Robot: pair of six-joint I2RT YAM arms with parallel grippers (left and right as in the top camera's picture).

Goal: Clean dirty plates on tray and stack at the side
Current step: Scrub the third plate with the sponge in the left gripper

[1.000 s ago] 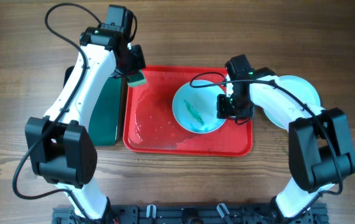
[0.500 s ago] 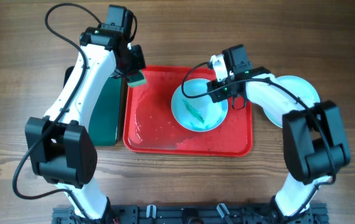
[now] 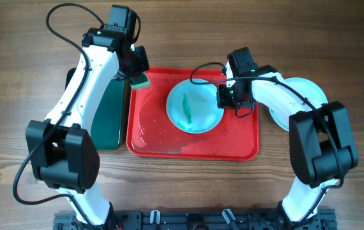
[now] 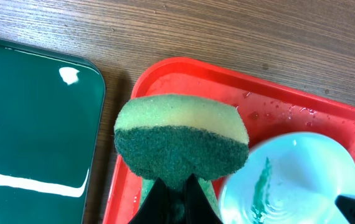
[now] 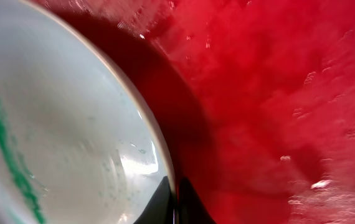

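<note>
Streak direction tells the story: the pale-blue plate [image 3: 193, 108] on the red tray [image 3: 163, 142] has been turned and dragged a little left in the last second. Its teal smear now runs near-to-far rather than slanting. The right gripper [image 3: 228, 97] pinches the plate's right rim between its fingers, and the edge seems slightly lifted. The left gripper [image 3: 137, 69] is unmoved over the tray's far left corner, clamped on the sponge [image 3: 140, 80]. Right of the tray a second plate [image 3: 311, 89] lies on the table, partly under the arm. The dirty plate looks freshly presented toward the sponge, with scrubbing not yet begun.
</note>
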